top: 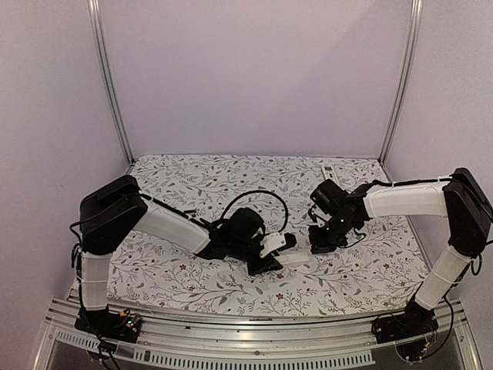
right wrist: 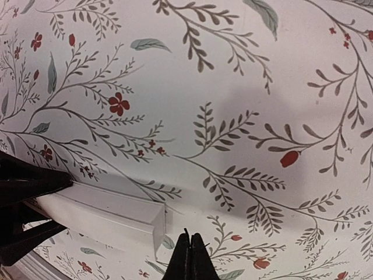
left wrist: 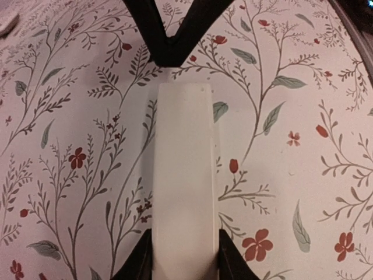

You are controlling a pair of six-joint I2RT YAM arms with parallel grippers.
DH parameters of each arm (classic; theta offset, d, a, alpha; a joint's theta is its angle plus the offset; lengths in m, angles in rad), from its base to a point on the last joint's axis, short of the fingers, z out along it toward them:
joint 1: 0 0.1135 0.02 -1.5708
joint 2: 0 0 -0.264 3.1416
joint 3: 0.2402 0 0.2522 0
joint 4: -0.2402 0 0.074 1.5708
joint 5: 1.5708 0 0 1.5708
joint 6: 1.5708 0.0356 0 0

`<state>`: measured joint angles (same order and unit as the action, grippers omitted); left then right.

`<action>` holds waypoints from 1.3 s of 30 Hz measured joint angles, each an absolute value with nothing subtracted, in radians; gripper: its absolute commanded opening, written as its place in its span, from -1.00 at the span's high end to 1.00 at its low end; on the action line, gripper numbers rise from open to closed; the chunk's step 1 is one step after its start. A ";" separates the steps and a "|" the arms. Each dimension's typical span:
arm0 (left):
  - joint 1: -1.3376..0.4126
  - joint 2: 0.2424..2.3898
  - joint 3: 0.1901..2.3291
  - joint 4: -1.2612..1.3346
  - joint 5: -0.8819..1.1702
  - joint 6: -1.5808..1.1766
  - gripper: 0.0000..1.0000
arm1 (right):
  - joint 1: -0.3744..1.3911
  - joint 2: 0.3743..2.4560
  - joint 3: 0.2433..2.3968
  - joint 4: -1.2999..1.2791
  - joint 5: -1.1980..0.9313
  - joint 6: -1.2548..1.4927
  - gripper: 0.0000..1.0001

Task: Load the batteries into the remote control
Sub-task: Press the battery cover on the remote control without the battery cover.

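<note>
My left gripper (top: pixel 271 251) is shut on a plain white remote control (top: pixel 297 260) and holds its near end between both fingers, low over the mat. In the left wrist view the remote (left wrist: pixel 183 175) runs straight away from the gripper (left wrist: pixel 185 249). My right gripper (top: pixel 318 245) is shut with nothing visible in it. Its black tips (left wrist: pixel 169 41) sit at the remote's far end. In the right wrist view the closed gripper (right wrist: pixel 190 252) is just beside the remote's end (right wrist: pixel 105 213). No batteries are in view.
A second white remote with buttons (top: pixel 327 168) lies at the back right of the floral mat (top: pixel 192 181). The left gripper's black fingers (right wrist: pixel 23 189) show at the left of the right wrist view. Purple walls and metal posts enclose the mat.
</note>
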<state>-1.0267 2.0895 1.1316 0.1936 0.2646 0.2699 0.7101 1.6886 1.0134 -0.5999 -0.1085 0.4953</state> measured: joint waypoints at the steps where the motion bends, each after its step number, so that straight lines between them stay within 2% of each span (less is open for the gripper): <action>1: -1.027 2.090 1.129 0.197 0.265 0.273 0.47 | 0.702 1.674 1.002 -0.598 -0.108 0.492 1.00; 10: -1.026 2.076 1.117 0.191 0.265 0.307 -0.10 | 0.685 1.653 0.969 -0.582 -0.130 0.466 1.00; 15: -1.019 2.056 1.104 0.161 0.274 0.309 -0.19 | 0.681 1.653 0.969 -0.575 -0.141 0.454 0.98; 22: -0.991 2.006 1.058 0.112 0.281 0.327 -0.17 | 0.669 1.642 0.966 -0.566 -0.163 0.444 0.89; 25: -0.962 1.961 1.005 0.096 0.279 0.330 -0.15 | 0.664 1.629 0.952 -0.547 -0.186 0.442 0.91; 31: -0.948 1.937 0.973 0.092 0.278 0.327 0.04 | 0.664 1.629 0.941 -0.533 -0.190 0.451 1.00; 39: -0.948 1.937 0.960 0.112 0.295 0.321 0.34 | 0.693 1.660 0.941 -0.530 -0.138 0.482 1.00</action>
